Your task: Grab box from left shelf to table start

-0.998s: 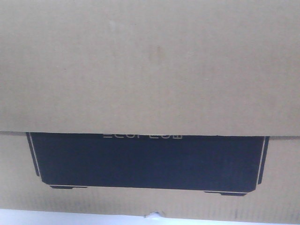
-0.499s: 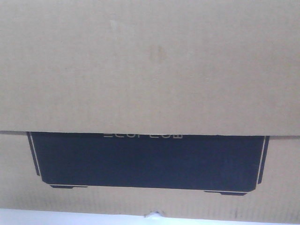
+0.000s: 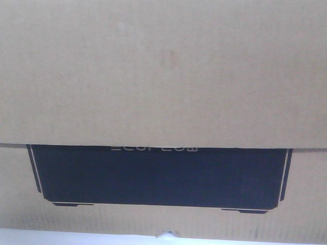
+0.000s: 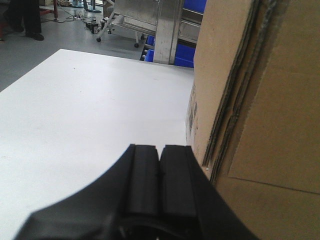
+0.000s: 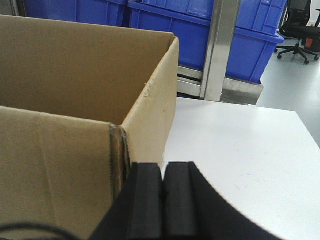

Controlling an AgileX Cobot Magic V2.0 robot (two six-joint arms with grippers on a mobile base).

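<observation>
- Left wrist view: my left gripper is closed on nothing, beside the large brown cardboard box on the white table.
- My right gripper is likewise closed and empty, at the box's other side.

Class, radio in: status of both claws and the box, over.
Both claws shut, left claw and right claw, one at each side of the box. Box sits on the white table, top open. Nothing in the way.

Brown box, black panel, blue bins
</observation>
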